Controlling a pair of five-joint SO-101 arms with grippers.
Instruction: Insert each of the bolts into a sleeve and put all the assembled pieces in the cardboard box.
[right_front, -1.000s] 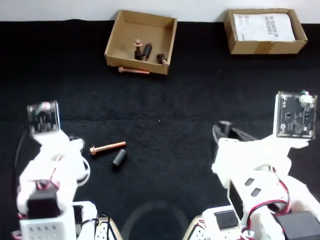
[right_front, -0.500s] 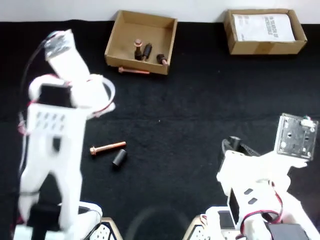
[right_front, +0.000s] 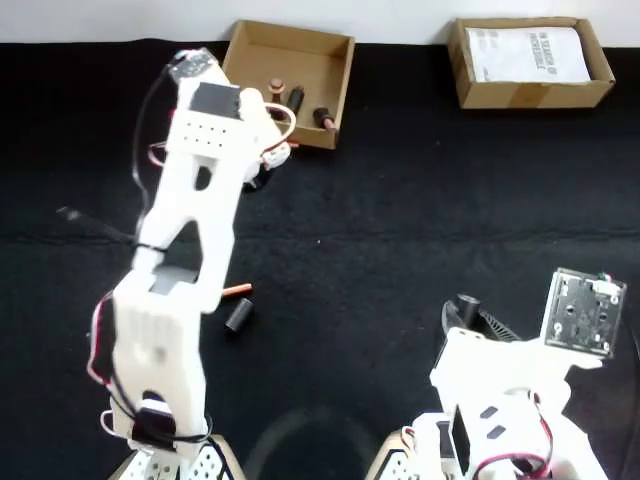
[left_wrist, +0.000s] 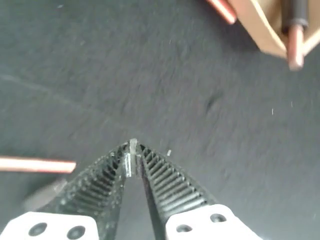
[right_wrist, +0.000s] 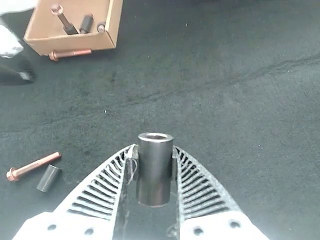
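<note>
My left arm stretches far across the table, and my left gripper (right_front: 262, 168) (left_wrist: 131, 149) hangs shut on nothing just in front of the cardboard box (right_front: 340, 85) (right_wrist: 112, 30). The box holds three bolt-and-sleeve pieces (right_front: 293, 100). One copper bolt (right_wrist: 70, 52) (left_wrist: 220, 9) lies along the box's front wall. Another copper bolt (right_front: 237, 290) (right_wrist: 32, 166) lies mid-table, half hidden under the left arm, with a dark sleeve (right_front: 237, 315) (right_wrist: 48, 178) beside it. At the near right, my right gripper (right_front: 465, 305) (right_wrist: 154, 149) is shut on an upright dark sleeve (right_wrist: 155, 167).
A second cardboard box (right_front: 465, 60) with a printed sheet in it stands at the back right. Black cloth covers the table (right_front: 420, 200). The raised left arm (right_front: 190, 230) spans the left half, from the near edge to the box.
The left arm has swung up from the near left and out to the cardboard box, covering part of the mid-table bolt. The right arm has drawn back slightly toward the near edge, still holding its sleeve.
</note>
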